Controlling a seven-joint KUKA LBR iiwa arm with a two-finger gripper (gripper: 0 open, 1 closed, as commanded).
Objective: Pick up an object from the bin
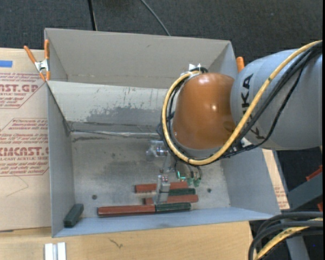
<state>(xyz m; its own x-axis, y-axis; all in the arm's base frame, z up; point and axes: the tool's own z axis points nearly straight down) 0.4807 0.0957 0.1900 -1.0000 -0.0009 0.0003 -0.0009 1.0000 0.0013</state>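
My gripper [163, 190] hangs below the arm's orange cover, low over the bin's front right floor. Its tip sits among a small cluster of flat bars. A short red-brown bar [145, 188] lies just left of it. A red-brown and dark green bar [179, 199] lies right of it, partly under the gripper. A long red-brown bar [125, 210] with a dark green end lies along the front wall, just below the gripper. Whether anything is held is hidden.
A dark grey-green block [73, 214] lies in the bin's front left corner, far from the gripper. The arm and its orange cover hide the bin's right side. The bin's walls slope steeply inward around the floor.
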